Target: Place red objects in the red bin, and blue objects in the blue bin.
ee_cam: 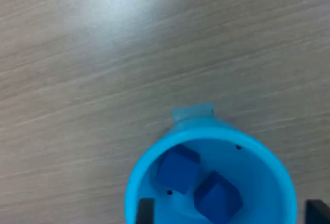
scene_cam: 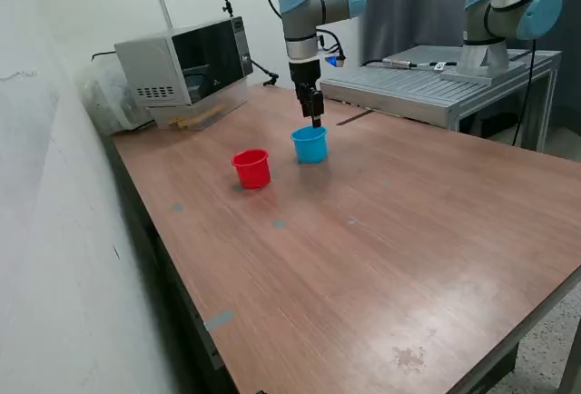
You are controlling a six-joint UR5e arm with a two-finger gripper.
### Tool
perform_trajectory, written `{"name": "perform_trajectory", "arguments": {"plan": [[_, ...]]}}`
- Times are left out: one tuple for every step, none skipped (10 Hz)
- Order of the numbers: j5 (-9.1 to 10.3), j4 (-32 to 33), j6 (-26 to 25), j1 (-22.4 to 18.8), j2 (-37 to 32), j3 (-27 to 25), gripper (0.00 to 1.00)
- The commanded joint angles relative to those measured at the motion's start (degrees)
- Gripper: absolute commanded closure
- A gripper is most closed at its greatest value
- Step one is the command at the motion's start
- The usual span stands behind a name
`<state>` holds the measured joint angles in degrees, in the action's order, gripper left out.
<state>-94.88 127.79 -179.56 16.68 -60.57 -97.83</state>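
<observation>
The light blue cup stands upright on the wooden table, and the red cup stands just to the exterior view's left of it. My gripper hangs straight above the blue cup's rim. In the wrist view the blue cup holds two dark blue cubes lying side by side on its bottom. My gripper is open and empty, with its dark fingertips showing at either side of the cup's mouth. No red cubes show in either view; the red cup's inside is hidden.
A microwave stands at the table's far left corner beside a plastic bag. A second arm is mounted on a grey metal platform behind the table. A wall runs along the exterior view's left.
</observation>
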Motion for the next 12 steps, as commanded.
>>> {"name": "perform_trajectory", "arguments": {"plan": [[-0.04,-0.3,0.0,0.0,-2.5,0.0,0.0],[-0.04,-0.8,0.0,0.3,-9.0,-0.1,0.0],[0.13,-3.4,0.0,-0.5,-15.7,-1.5,0.0],[0.57,-10.9,0.1,-1.6,-19.9,-1.3,0.0],[0.57,-18.3,0.2,-4.3,-24.6,-1.3,0.0],[0.48,-25.2,0.8,-7.5,-29.6,-1.5,0.0],[0.31,-33.4,1.4,-11.7,-34.7,-1.8,0.0],[0.4,-44.5,1.9,-15.8,-39.3,-1.8,0.0],[0.4,-51.2,1.8,-16.7,-40.4,-1.8,0.0],[0.4,-57.6,1.5,-16.7,-40.3,-2.1,0.0],[0.31,-62.9,1.6,-16.6,-40.2,-2.1,0.0],[0.31,-65.8,1.8,-16.7,-40.4,-2.2,0.0]]}}
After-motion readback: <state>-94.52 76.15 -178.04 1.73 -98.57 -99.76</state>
